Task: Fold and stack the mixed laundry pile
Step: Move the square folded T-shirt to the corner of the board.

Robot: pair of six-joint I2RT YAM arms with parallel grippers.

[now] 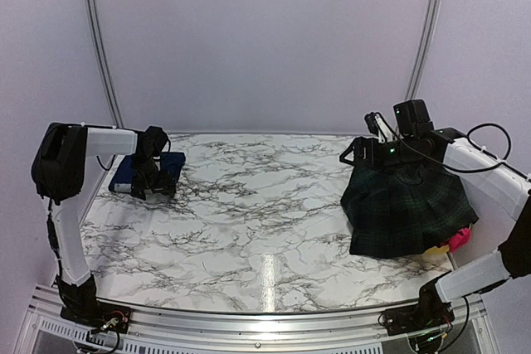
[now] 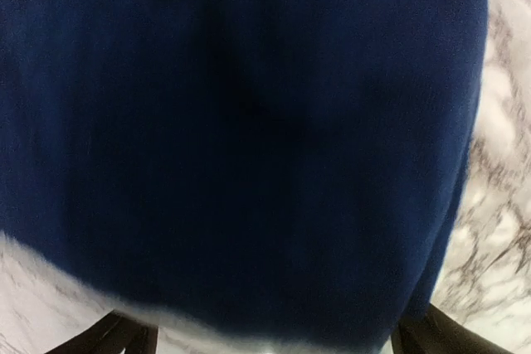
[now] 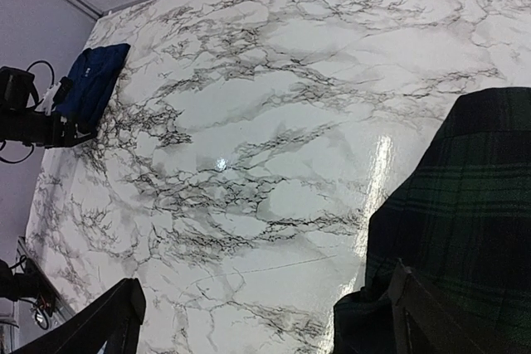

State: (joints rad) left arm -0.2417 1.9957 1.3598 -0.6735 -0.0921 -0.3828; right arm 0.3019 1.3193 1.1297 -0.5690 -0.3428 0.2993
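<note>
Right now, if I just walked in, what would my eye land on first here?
Against the white marbled table, the dark plaid garment heaped at its right edge stands out most, with a small pink piece peeking out at its near right corner. At the far left lies a neat navy-blue cloth, the left pincer open over it.

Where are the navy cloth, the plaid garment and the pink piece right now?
navy cloth [image 1: 124, 175], top view, its uncovered left end.
plaid garment [image 1: 406, 209], top view, middle of its upper face.
pink piece [image 1: 459, 240], top view, the bit poking out at the plaid's near-right corner.
</note>
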